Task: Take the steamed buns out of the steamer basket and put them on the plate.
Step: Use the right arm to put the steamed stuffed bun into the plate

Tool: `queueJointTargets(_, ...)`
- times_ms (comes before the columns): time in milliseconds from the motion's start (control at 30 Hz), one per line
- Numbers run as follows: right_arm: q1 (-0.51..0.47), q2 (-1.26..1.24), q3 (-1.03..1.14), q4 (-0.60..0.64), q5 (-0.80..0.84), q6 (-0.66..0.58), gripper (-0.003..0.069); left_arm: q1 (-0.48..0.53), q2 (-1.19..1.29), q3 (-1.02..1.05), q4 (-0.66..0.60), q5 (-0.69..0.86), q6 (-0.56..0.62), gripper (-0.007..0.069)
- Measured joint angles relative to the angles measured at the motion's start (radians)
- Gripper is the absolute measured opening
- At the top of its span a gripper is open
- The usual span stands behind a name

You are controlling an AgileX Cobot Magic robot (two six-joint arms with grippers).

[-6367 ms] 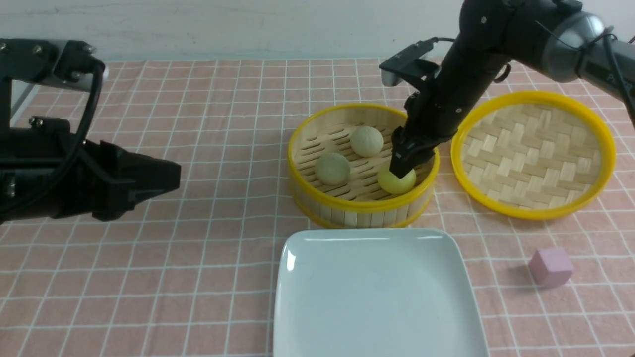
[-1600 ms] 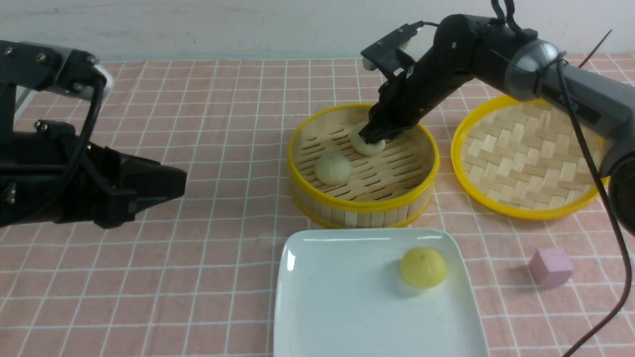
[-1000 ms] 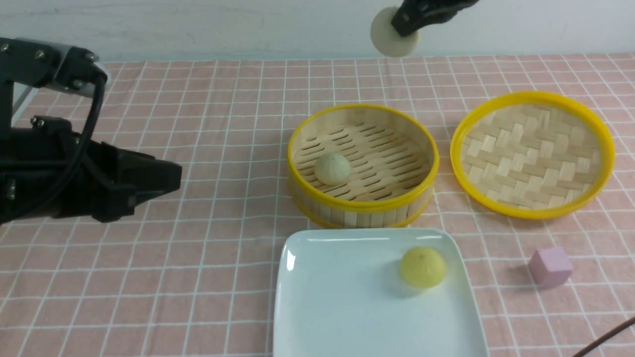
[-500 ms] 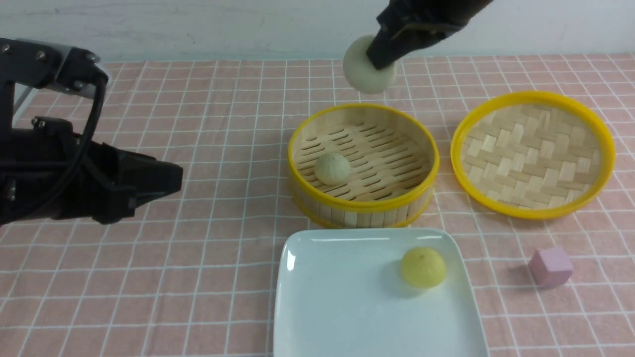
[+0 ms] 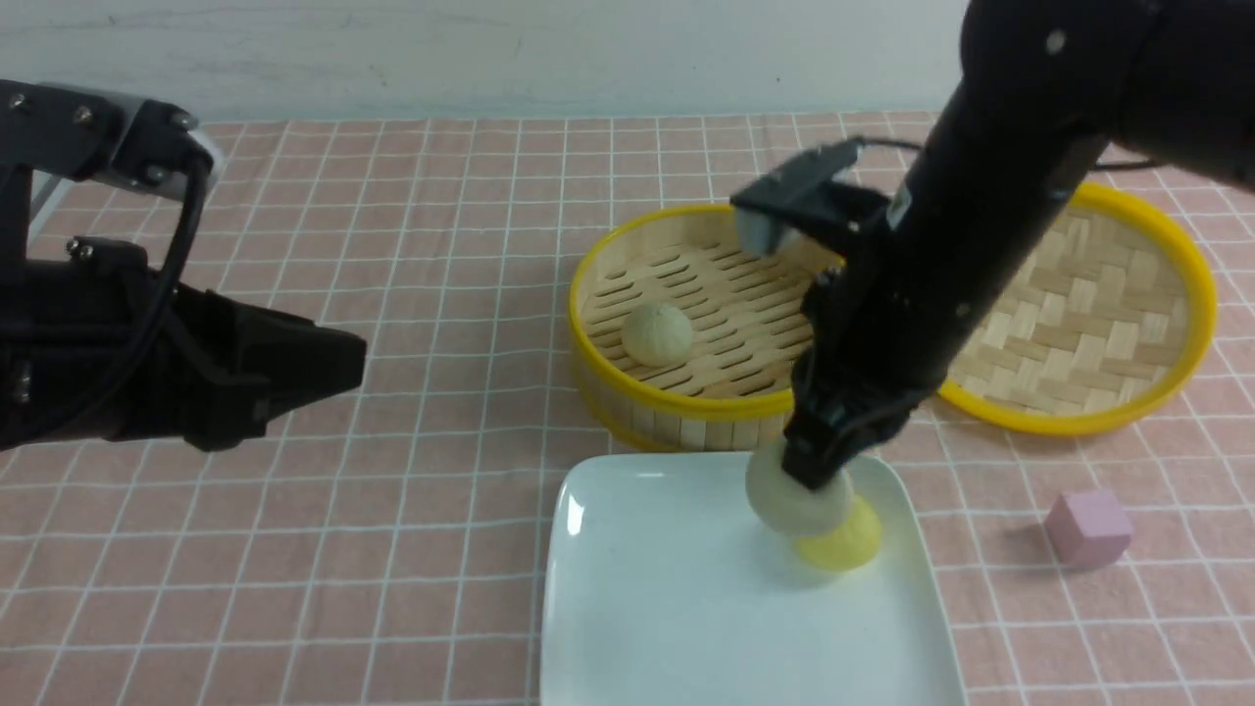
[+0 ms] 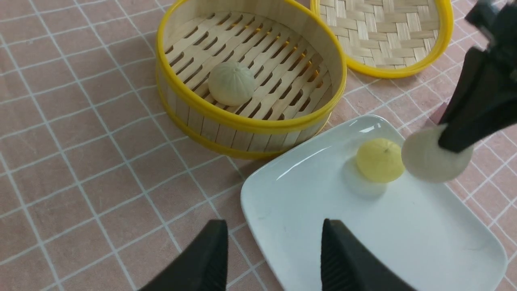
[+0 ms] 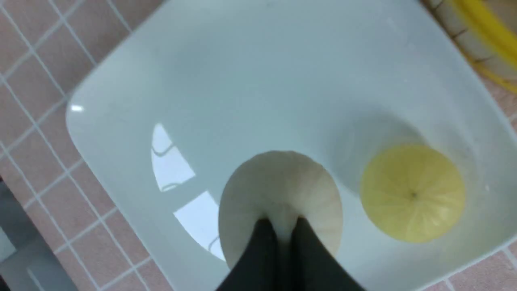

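Observation:
My right gripper (image 5: 817, 473) is shut on a pale steamed bun (image 5: 789, 502), pinching its pleated top (image 7: 282, 190), and holds it just above the white plate (image 5: 667, 608). A yellow bun (image 5: 845, 542) lies on the plate right beside the held one (image 6: 430, 159). One more pale bun (image 5: 658, 333) sits in the steamer basket (image 5: 686, 407), on its slatted floor near the left wall. My left gripper (image 6: 274, 246) hangs open and empty at the left, over the checked cloth well left of the plate.
The woven yellow-rimmed lid (image 5: 1098, 324) lies flat to the right of the basket, partly behind my right arm. A pink cube (image 5: 1088, 528) sits on the checked cloth right of the plate.
My right arm has swung down from high above the basket to the plate, carrying the pale bun. The left arm has stayed put.

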Motion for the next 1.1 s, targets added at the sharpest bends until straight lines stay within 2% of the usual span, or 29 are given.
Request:
queueJointTargets(300,0.0,0.048,0.051,0.042,-0.156,-0.14,0.0021,0.0,0.0,0.0,0.0,-0.002,0.0,0.0344)
queueJointTargets(1100,0.0,0.157,0.051,0.067,-0.261,-0.194,0.0043,0.0,0.0,0.0,0.0,-0.003,0.0,0.0344)
